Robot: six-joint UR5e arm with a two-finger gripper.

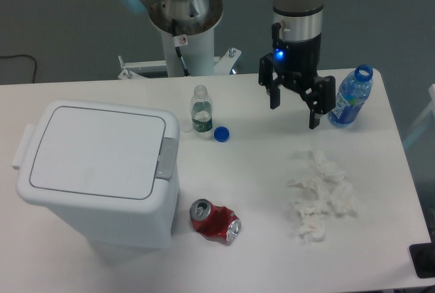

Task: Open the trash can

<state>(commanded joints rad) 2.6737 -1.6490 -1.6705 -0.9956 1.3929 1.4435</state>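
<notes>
The white trash can [95, 170] stands at the left of the table. Its flat lid [98, 150] is down, and the grey push latch [165, 158] sits on the lid's right edge. My gripper [294, 116] hangs open and empty above the table at the back right, well to the right of the trash can, with its fingers pointing down.
A small clear bottle [200, 111] without cap stands right of the bin, its blue cap [221, 134] beside it. A crushed red soda can [215, 221] lies in front. A blue-labelled bottle [349, 99] stands right of the gripper. Crumpled white tissues [319, 198] lie at the front right.
</notes>
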